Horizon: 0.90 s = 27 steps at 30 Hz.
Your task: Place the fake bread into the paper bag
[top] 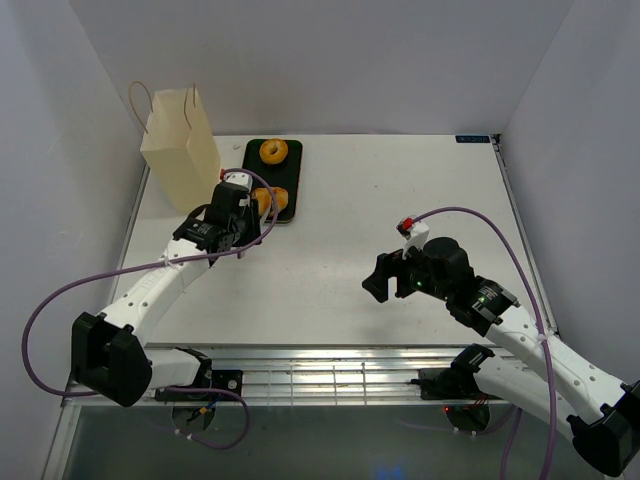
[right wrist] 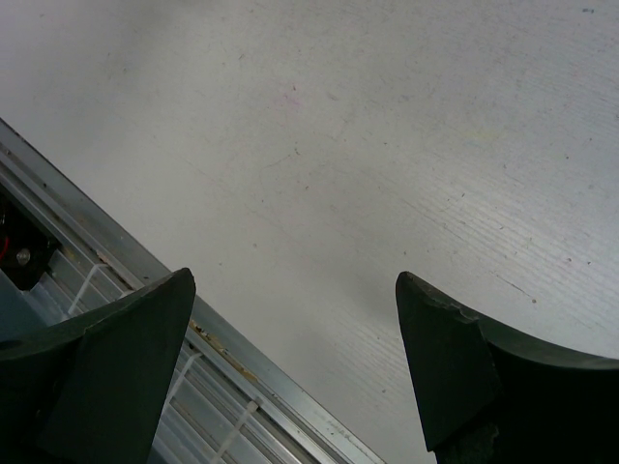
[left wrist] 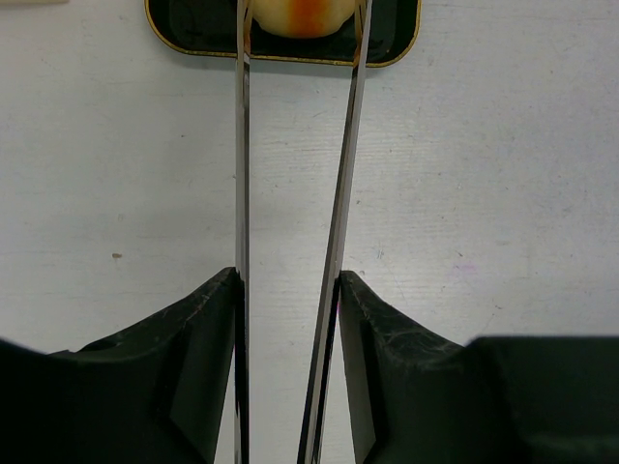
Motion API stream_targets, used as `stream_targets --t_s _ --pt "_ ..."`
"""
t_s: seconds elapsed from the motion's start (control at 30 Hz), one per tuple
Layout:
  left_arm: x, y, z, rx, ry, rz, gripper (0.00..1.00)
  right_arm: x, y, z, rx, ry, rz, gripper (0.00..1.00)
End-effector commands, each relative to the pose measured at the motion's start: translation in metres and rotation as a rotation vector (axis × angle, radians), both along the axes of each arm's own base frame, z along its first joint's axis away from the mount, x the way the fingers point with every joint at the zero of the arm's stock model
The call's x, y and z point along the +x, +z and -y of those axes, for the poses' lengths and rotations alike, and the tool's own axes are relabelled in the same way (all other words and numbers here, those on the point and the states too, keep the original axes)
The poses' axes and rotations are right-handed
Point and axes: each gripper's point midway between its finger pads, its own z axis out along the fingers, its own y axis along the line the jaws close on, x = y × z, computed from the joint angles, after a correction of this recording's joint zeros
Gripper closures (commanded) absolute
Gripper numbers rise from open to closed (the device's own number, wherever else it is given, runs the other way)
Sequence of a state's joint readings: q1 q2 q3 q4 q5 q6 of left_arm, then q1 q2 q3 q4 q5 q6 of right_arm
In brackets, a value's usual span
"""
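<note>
The left gripper (left wrist: 288, 280) is pressed onto thin metal tongs (left wrist: 241, 174), one black finger against the outside of each blade. The blades run forward over the bare table (top: 400, 190) and spread towards their tips. The tips cross the near rim of the black tray (left wrist: 397, 43) and stand on either side of the golden bun (left wrist: 302, 14). They are close against its flanks, but whether they actually squeeze it cannot be told.

The tray lies lengthwise at the far edge of the table, left of centre. The bun is at the tray's near end and the orange-brown ring (top: 273, 152) at its far end, the two well apart. The paper bag (top: 180, 155) stands upright in the far left corner, just beside the tray's left side, with its handles up and the left wall close behind it.

From the tray's right side to the table's right edge the surface is open. The right gripper (right wrist: 292, 280) hangs there with its fingers spread wide and nothing between them. It is over bare table near the near edge, where a metal rail (right wrist: 116, 280) runs along the border.
</note>
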<state>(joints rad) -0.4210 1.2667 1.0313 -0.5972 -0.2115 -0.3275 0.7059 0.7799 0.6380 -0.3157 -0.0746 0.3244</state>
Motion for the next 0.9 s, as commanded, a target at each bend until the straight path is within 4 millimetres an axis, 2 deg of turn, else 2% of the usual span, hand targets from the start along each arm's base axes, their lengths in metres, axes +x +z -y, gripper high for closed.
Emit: stream_targets --t_s 0.0,0.43,0.87 --pt "0.010 0.013 0.001 -0.019 0.019 0.055 0.46 0.004 0.004 0.000 0.010 -0.002 0.037 0.10" --pt "0.017 0.006 0.004 -0.020 0.020 0.046 0.49 0.004 0.002 0.001 0.009 -0.004 0.031 0.10" --pt "0.017 -0.013 0.007 -0.011 0.016 0.000 0.51 0.004 0.002 0.001 0.010 -0.005 0.033 0.10"
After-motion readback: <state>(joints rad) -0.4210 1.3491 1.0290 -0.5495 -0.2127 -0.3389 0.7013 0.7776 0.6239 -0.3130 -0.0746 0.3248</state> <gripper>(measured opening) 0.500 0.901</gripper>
